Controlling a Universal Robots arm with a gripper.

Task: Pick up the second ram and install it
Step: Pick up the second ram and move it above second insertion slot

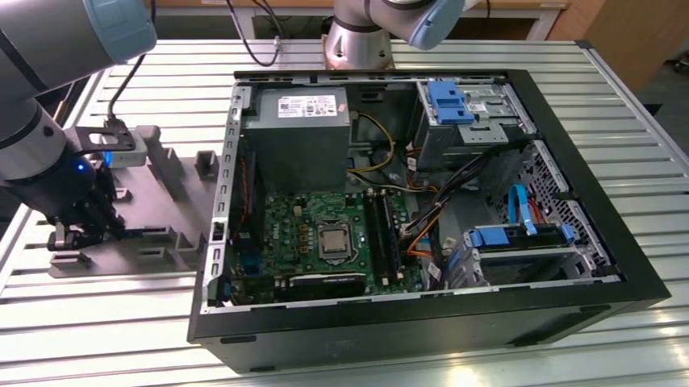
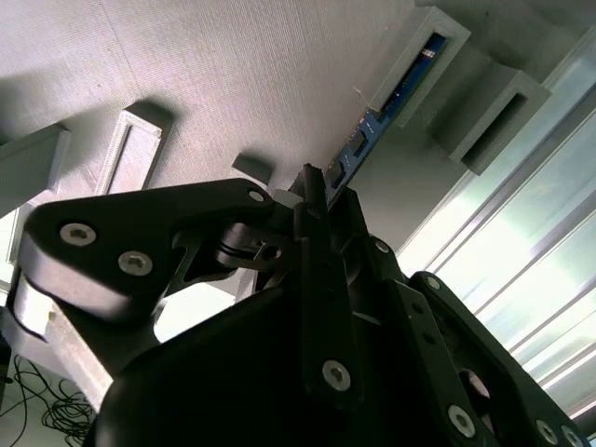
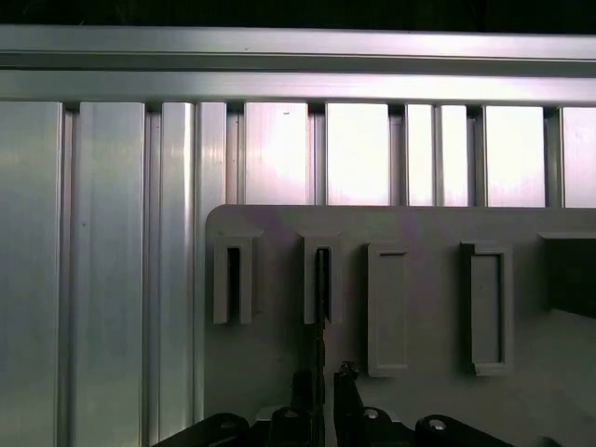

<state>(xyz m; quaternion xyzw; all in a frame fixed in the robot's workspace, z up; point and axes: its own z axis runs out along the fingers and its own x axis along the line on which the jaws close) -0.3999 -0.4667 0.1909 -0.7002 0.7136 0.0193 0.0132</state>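
The second ram point(image 2: 372, 126) is a thin blue circuit-board stick standing on edge in a slotted peg of the grey moulded tray point(image 1: 161, 234). In the first wrist view the ram point(image 3: 320, 298) shows edge-on as a dark line running from the peg slot down between my fingers. My gripper point(image 2: 326, 191) sits over the near end of the stick, a black finger on each side, part open around it. In the exterior view my gripper point(image 1: 70, 238) is low over the tray's near left corner. The green motherboard point(image 1: 323, 234) with its black socket rails point(image 1: 382, 234) lies inside the open computer case.
The open black computer case point(image 1: 603, 266) fills the exterior view's right, with a power supply point(image 1: 296, 137), blue drive brackets point(image 1: 447, 101) and loose cables inside. The tray point(image 3: 419, 223) holds several other upright pegs. Slatted aluminium table point(image 3: 112, 279) surrounds it.
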